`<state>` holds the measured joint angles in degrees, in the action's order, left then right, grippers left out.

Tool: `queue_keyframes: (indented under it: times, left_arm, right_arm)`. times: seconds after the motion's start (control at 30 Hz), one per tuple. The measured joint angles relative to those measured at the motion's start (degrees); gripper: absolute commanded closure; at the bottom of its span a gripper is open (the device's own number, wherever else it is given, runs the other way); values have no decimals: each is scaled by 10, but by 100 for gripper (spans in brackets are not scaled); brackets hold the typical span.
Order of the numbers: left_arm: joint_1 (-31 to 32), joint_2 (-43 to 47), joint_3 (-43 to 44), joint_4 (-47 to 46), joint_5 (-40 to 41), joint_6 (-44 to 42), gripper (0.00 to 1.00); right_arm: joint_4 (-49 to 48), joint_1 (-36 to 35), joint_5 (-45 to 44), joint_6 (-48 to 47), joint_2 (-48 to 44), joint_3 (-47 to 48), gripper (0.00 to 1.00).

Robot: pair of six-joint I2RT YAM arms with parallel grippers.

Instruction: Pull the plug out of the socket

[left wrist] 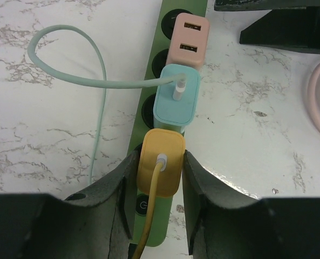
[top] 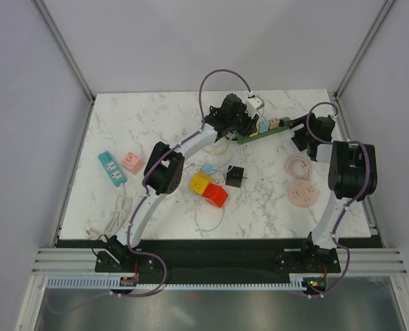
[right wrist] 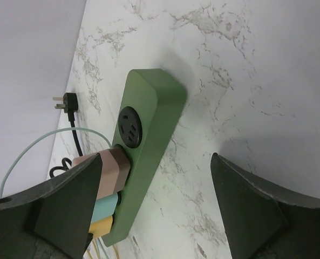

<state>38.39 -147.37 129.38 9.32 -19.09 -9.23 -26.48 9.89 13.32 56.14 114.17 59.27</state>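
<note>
Top view: the green strip [top: 263, 131] lies slantwise at the far side of the marble table [top: 163, 117]. The left gripper [top: 242, 124] is over the strip's left end and the right gripper [top: 302, 134] is at its right end. A teal plug [top: 265, 126] and a pink plug [top: 274, 123] sit in the strip between them. Nearer the arms lie a yellow cube [top: 201, 183], a red cube [top: 216, 196] and a black cube [top: 236, 177]; a blue strip [top: 112, 169] lies well to the left.

Left wrist: the left gripper [left wrist: 158, 170] is nearly closed, its fingers [left wrist: 122, 189] pressed on both sides of the yellow plug [left wrist: 161, 162], which is seated in the strip [left wrist: 158, 229]. Its yellow cable runs down between the fingers. Just beyond it stand the teal plug [left wrist: 176, 100], then the pink plug [left wrist: 189, 40].

Right wrist: the right gripper [right wrist: 155, 164] is wide open and holds nothing. The strip [right wrist: 149, 145] lies between its fingers [right wrist: 246, 199], with one free socket at the end. A black plug [right wrist: 69, 102] lies loose on the table beyond
</note>
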Motion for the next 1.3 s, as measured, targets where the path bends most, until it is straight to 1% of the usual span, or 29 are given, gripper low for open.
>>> queue_keyframes:
  times: [0.4, 0.53, 0.73, 0.77, 0.93, 0.97, 1.0, 1.03, 1.07, 1.1, 1.13, 1.17, 1.3]
  left_arm:
    - [-10, 8, 0, -5, -47, 85, 98]
    - [-13, 8, 0, -6, -60, 104, 98]
    - [-16, 8, 0, -9, -80, 121, 98]
    - [-16, 8, 0, -9, -83, 124, 98]
    - [-17, 8, 0, -9, -96, 135, 98]
    - [-17, 8, 0, -10, -99, 137, 98]
    - [-17, 8, 0, -11, -101, 140, 98]
    - [-17, 8, 0, -12, -102, 144, 98]
    - [-17, 8, -1, -12, -105, 149, 98]
    - [-17, 8, -3, -12, -110, 153, 98]
    - [-17, 8, -6, -10, -116, 157, 98]
    - [-16, 8, -10, -13, -116, 159, 98]
    - [-16, 8, -21, -26, -116, 159, 98]
  right_arm:
    - [-19, -16, 1, 52, 16, 0, 15]
    - [-25, -24, -10, 59, 22, 5, 16]
    - [-40, -28, -21, 63, 39, 18, 21]
    - [-43, -29, -21, 63, 43, 22, 26]
    - [-64, -30, -24, 73, 63, 26, 40]
    - [-70, -30, -24, 75, 67, 26, 48]
    - [-75, -30, -23, 76, 70, 26, 53]
    - [-78, -30, -22, 82, 74, 26, 59]
    - [-83, -31, -20, 89, 77, 26, 74]
    - [-87, -31, -19, 101, 79, 26, 82]
    - [-91, -31, -19, 110, 80, 27, 97]
    - [-93, -31, -22, 107, 79, 27, 100]
    - [-77, -31, -28, 96, 79, 30, 100]
